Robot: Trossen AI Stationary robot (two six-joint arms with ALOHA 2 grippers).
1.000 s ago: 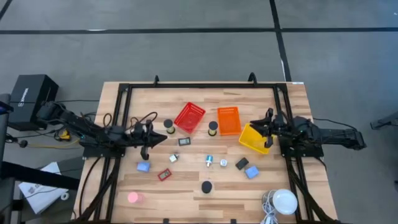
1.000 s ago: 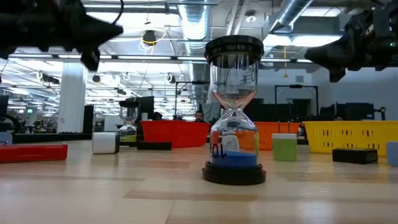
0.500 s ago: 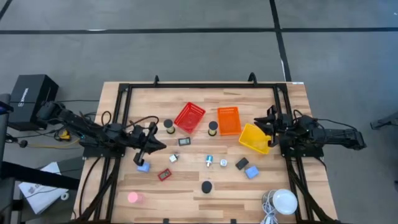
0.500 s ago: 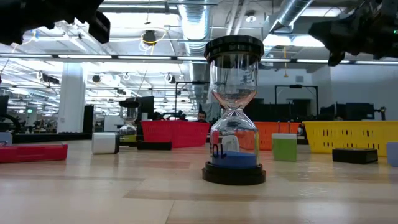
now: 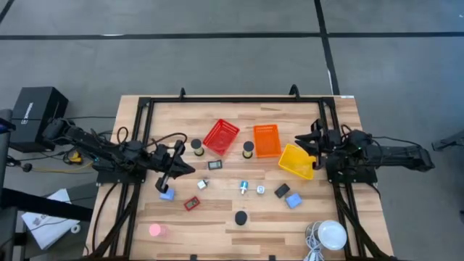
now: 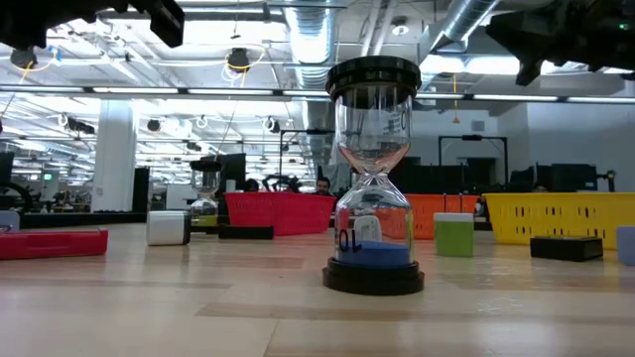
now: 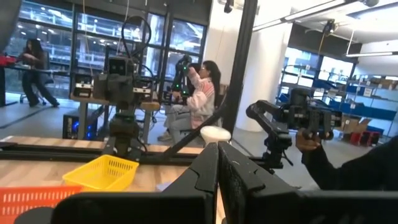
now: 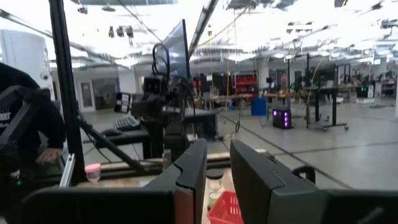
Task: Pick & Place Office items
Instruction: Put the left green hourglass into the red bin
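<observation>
Your left gripper (image 5: 180, 165) has its fingers pressed together on nothing and has risen over the last second from beside the small black round roll (image 5: 196, 145) to a spot above the small blue block (image 5: 167, 194) at the left of the wooden table (image 5: 239, 116). Your right gripper (image 5: 309, 139), nearly closed and also empty, has drawn back slightly beside the yellow mesh basket (image 5: 296, 161). I judge that no office item has been taken: the red-framed piece (image 5: 191, 204), pink disc (image 5: 154, 230) and the rest lie loose outside the baskets.
</observation>
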